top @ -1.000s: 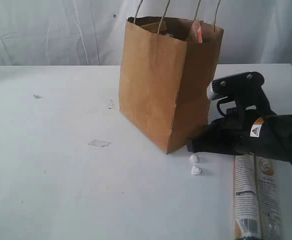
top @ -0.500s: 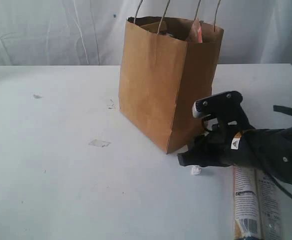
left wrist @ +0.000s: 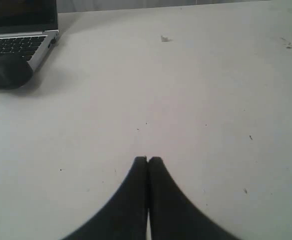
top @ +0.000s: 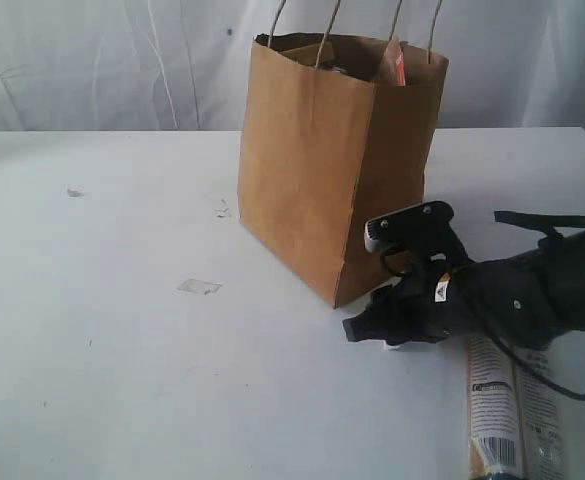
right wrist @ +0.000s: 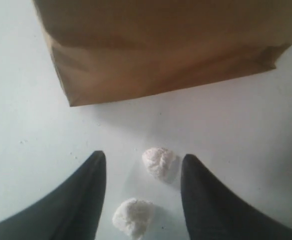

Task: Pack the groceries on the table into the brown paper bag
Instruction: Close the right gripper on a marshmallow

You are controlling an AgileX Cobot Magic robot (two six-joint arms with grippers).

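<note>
My right gripper (right wrist: 143, 157) hangs half-open, gripping nothing, two white lumps (right wrist: 158, 162) between its fingers (right wrist: 81, 200), near the brown paper bag (right wrist: 160, 50).

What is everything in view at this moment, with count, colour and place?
brown paper bag: one, brown, upright mid-table
orange-edged pouch: one, only its top showing at the bag's mouth
long beige printed packet: one, beige, flat on the table beside the right arm
white lumps: two, white, on the table near the bag's foot
pale flat scrap: one, pale, on the table left of the bag
laptop: one, silver with dark keys, seen only in the left wrist view
mouse: one, dark, on the laptop's front corner
table: one, white
left gripper: black, shut, above bare table
right gripper: black, open, low, jaws either side of the lumps
</note>
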